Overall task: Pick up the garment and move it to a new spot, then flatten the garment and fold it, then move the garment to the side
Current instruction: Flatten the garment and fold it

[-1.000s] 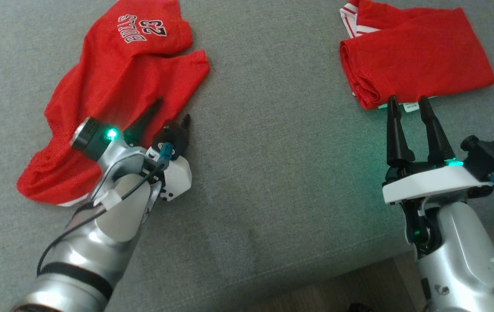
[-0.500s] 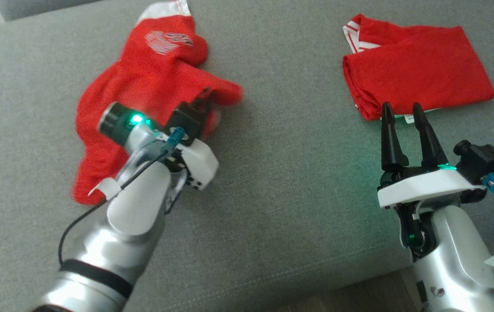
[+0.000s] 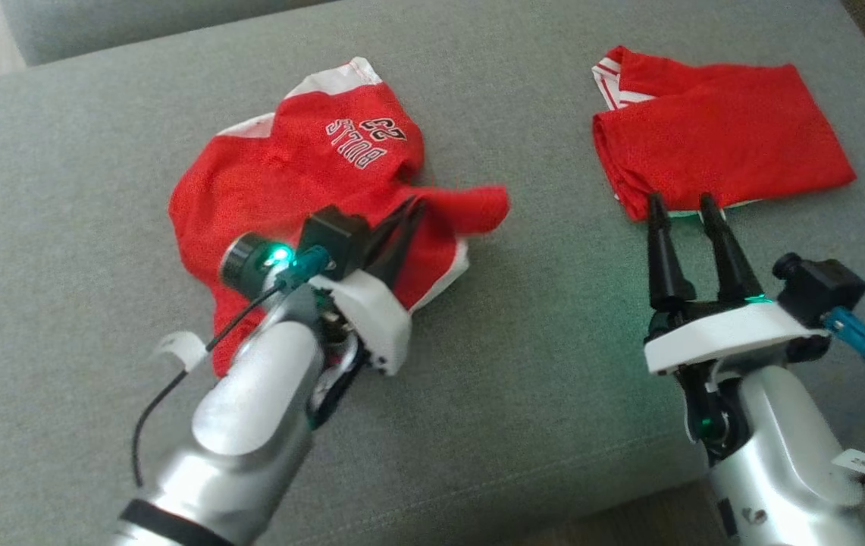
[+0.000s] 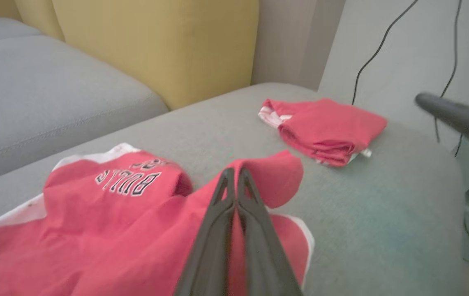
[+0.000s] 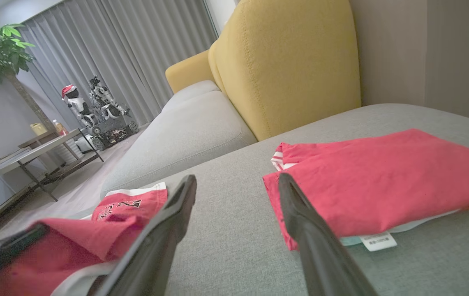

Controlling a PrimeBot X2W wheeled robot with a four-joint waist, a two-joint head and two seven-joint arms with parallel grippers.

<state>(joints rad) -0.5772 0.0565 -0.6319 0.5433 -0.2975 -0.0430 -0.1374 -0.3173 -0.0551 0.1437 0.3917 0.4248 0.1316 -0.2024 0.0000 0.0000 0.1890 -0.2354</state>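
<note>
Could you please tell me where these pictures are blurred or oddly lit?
Head view: a little soft, the left hand blurred by motion, green glow tinting the cushion beside the right hand. Left wrist view: washed out, the jersey looks pinkish. Right wrist view: the near fingers out of focus.

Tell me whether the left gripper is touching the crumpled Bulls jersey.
Touching. The left wrist view shows the left gripper shut on a raised fold of the crumpled jersey.

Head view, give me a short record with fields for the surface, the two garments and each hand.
surface: grey cushion
crumpled jersey: red, white trim, lettering on it, left of centre
folded garment: red, neatly folded, far right
left hand: shut on the crumpled jersey's edge, a flap pinched up
right hand: open, empty, fingertips by the folded garment's near edge
</note>
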